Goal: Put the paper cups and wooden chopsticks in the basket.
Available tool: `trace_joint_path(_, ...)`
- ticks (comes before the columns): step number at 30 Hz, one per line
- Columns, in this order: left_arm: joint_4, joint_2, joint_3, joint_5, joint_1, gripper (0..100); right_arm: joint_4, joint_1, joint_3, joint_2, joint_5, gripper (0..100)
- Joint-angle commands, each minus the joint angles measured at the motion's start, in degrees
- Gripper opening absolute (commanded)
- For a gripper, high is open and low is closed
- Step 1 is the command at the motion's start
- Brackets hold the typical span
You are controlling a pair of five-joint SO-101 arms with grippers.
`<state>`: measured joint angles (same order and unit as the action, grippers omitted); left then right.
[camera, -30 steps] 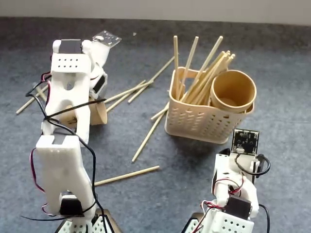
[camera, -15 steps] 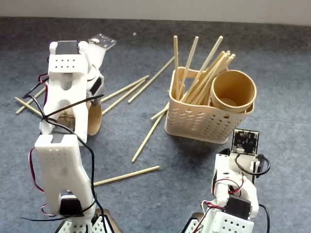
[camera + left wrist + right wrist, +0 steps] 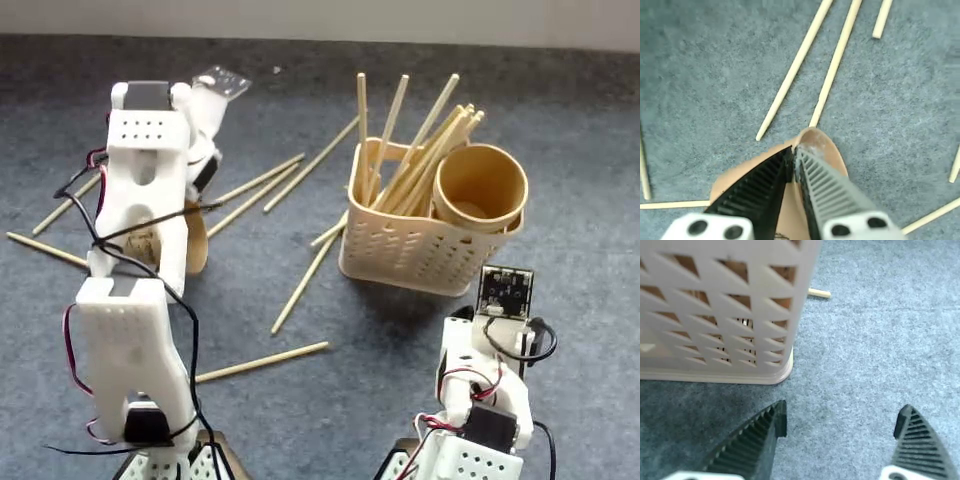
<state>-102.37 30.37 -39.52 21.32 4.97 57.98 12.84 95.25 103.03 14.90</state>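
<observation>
The left gripper (image 3: 793,156) pinches a paper cup (image 3: 822,142) by its rim, the cup largely hidden. The right gripper (image 3: 840,422) gapes empty beside the basket (image 3: 715,310).

I get soft, even light across the carpet (image 3: 580,180); the basket (image 3: 400,250) throws a dim shadow on its near side, darkest at its foot.

Leaning chopsticks (image 3: 422,160) and a paper cup (image 3: 482,190) crowd the basket (image 3: 400,250) mouth; bare carpet (image 3: 380,335) lies open in front.
</observation>
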Motion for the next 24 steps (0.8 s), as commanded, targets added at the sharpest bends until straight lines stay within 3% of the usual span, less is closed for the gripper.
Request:
trace_joint_path(1,-0.09,-10.86,-4.26,-3.16,-5.49,1,-0.4,-0.31,5.76,0.13,0.88,33.6)
trace_joint_path(8,1.05,-30.46,-15.96,-4.4,-24.57,1,-0.4,-0.22,5.76,0.13,0.88,33.6)
trace_joint_path(11,7.82,-34.59,-22.64,-5.98,-33.19,1,-0.4,-0.22,5.76,0.13,0.88,33.6)
trace_joint_path(18,26.46,-30.9,-22.81,-9.14,-45.23,1,-0.31,-0.13,5.76,0.13,0.88,33.6)
trace_joint_path(24,40.35,-20.53,-21.23,-9.14,-51.3,1,-0.31,-0.13,5.76,0.13,0.88,33.6)
